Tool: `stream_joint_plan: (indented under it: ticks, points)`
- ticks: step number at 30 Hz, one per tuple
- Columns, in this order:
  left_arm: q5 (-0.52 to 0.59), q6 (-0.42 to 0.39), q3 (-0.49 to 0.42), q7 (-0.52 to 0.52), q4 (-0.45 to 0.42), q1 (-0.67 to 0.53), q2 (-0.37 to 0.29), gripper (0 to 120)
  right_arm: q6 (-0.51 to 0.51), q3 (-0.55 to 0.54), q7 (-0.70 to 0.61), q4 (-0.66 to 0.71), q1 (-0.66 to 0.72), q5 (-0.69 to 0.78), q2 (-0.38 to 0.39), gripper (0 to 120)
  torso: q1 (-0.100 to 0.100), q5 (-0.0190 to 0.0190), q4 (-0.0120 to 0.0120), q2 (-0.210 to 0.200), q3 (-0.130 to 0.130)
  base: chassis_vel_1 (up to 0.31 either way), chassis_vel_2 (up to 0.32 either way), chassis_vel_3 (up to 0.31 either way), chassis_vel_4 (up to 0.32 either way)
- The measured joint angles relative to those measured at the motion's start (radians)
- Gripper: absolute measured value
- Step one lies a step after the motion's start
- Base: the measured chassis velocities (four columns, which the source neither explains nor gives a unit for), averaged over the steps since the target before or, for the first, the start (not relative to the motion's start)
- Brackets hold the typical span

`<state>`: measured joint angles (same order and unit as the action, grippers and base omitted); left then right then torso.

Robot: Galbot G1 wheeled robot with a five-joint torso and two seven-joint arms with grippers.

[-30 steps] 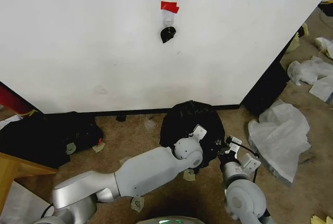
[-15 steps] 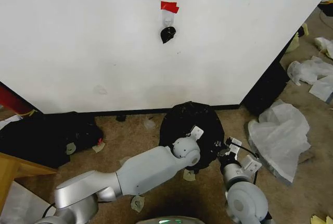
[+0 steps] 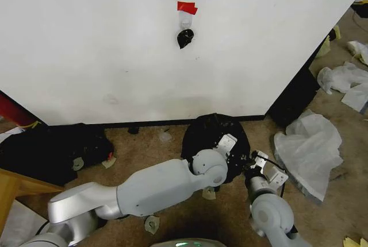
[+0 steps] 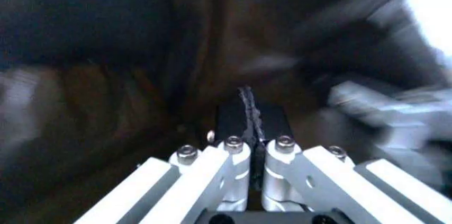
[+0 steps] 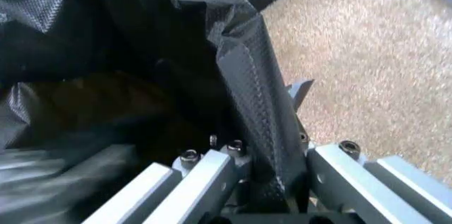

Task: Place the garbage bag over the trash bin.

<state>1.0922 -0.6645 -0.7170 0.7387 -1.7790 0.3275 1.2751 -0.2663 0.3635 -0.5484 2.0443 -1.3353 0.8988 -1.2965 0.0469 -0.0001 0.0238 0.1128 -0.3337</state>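
Observation:
The black garbage bag (image 3: 207,131) is held open, mouth up, on the carpet at the foot of the wall; the trash bin is hidden under it. My left arm reaches across to it, and my left gripper (image 3: 229,142) is at the bag's right side. In the left wrist view the left gripper (image 4: 249,112) is shut, with a thin edge of bag film between the pads. My right gripper (image 3: 252,161) sits at the bag's lower right edge. In the right wrist view the right gripper (image 5: 267,156) is shut on a strip of the bag (image 5: 244,60), whose dark inside lies open beside it.
A white wall (image 3: 115,46) with a black baseboard stands right behind the bag. Dark bags (image 3: 57,149) lie to the left, beside a wooden corner (image 3: 14,186). Crumpled white plastic (image 3: 310,143) lies to the right. Tape scraps dot the carpet.
My left arm has risen and moved a little to the right, carrying its gripper and the bag's near side with it, so the bag now sits slightly more to the right. The right gripper has hardly moved.

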Motion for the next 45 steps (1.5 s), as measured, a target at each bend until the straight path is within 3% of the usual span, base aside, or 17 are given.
stream_joint_plan:
  ticks: [4, 6, 12, 13, 16, 17, 19, 20, 26, 36, 39, 41, 45]
  points:
    - [-0.025, 0.051, 0.090, -0.013, -0.157, 0.050, -0.060, 0, -0.025, 0.006, -0.026, -0.020, 0.038, 0.074, 0.004, 0, 0.000, -0.0001, 0.0001, 0.000, 0.000, 0.000, 0.000, 0.000, 0.000]
    - [-0.026, 0.059, 0.106, -0.017, -0.177, 0.058, -0.070, 0, -0.032, 0.007, -0.035, -0.022, 0.046, 0.091, 0.004, 0, 0.000, -0.0001, 0.0000, 0.000, 0.000, 0.000, 0.000, 0.000, 0.000]
    - [-0.076, 0.134, 0.316, -0.111, -0.354, 0.202, -0.250, 0, -0.127, 0.004, -0.090, -0.023, 0.106, 0.227, 0.022, 0, 0.000, -0.0004, 0.0002, 0.000, 0.000, 0.000, 0.000, 0.000, 0.000]
    - [-0.076, 0.134, 0.316, -0.111, -0.354, 0.202, -0.250, 0, -0.127, 0.004, -0.090, -0.023, 0.106, 0.227, 0.022, 0, 0.000, -0.0004, 0.0002, 0.000, 0.000, 0.000, 0.000, 0.000, 0.000]
    - [-0.169, 0.194, 0.485, -0.194, -0.399, 0.335, -0.319, 0, -0.170, -0.008, -0.092, -0.024, 0.120, 0.259, 0.025, 0, 0.000, -0.0001, -0.0003, 0.000, 0.000, 0.000, 0.000, 0.000, 0.000]
    - [-0.221, 0.242, 0.612, -0.237, -0.421, 0.453, -0.338, 0, -0.198, -0.021, -0.091, -0.028, 0.133, 0.272, 0.025, 0, 0.000, -0.0001, -0.0005, 0.000, 0.000, 0.000, 0.000, 0.000, 0.000]
    - [-0.269, 0.300, 0.742, -0.273, -0.446, 0.600, -0.339, 0, -0.219, -0.037, -0.088, -0.037, 0.148, 0.276, 0.025, 0, 0.000, -0.0008, -0.0006, 0.000, 0.000, 0.000, 0.000, 0.000, 0.000]
    - [-0.269, 0.300, 0.742, -0.273, -0.446, 0.600, -0.339, 0, -0.219, -0.037, -0.088, -0.037, 0.148, 0.276, 0.025, 0, 0.000, -0.0008, -0.0006, 0.000, 0.000, 0.000, 0.000, 0.000, 0.000]
    - [-0.405, 0.440, 0.876, -0.368, -0.485, 0.890, -0.313, 0, -0.278, -0.077, -0.082, -0.046, 0.176, 0.294, 0.038, 0, 0.000, -0.0005, 0.0002, 0.000, 0.000, 0.000, 0.000, 0.000, 0.000]
    - [-0.413, 0.567, 1.141, -0.460, -0.493, 1.094, -0.251, 0, -0.298, -0.141, -0.063, -0.074, 0.206, 0.263, 0.047, 0, 0.000, -0.0002, 0.0000, 0.000, 0.000, 0.000, 0.000, 0.000, 0.000]
    - [-0.415, 0.595, 1.210, -0.476, -0.483, 1.143, -0.226, 6, -0.301, -0.149, -0.063, -0.082, 0.215, 0.254, 0.047, 0, 0.000, -0.0002, 0.0000, 0.000, 0.000, 0.000, 0.000, 0.000, 0.000]
    - [-0.413, 0.617, 1.258, -0.494, -0.480, 1.186, -0.210, 18, -0.305, -0.154, -0.064, -0.087, 0.217, 0.251, 0.050, 0, 0.000, -0.0003, 0.0000, 0.000, 0.000, 0.000, 0.000, 0.000, 0.000]
    - [-0.448, 0.675, 1.317, -0.532, -0.481, 1.267, -0.187, 30, -0.308, -0.157, -0.064, -0.089, 0.216, 0.250, 0.048, 0, 0.000, -0.0001, 0.0001, 0.000, 0.000, 0.000, 0.000, 0.000, 0.000]
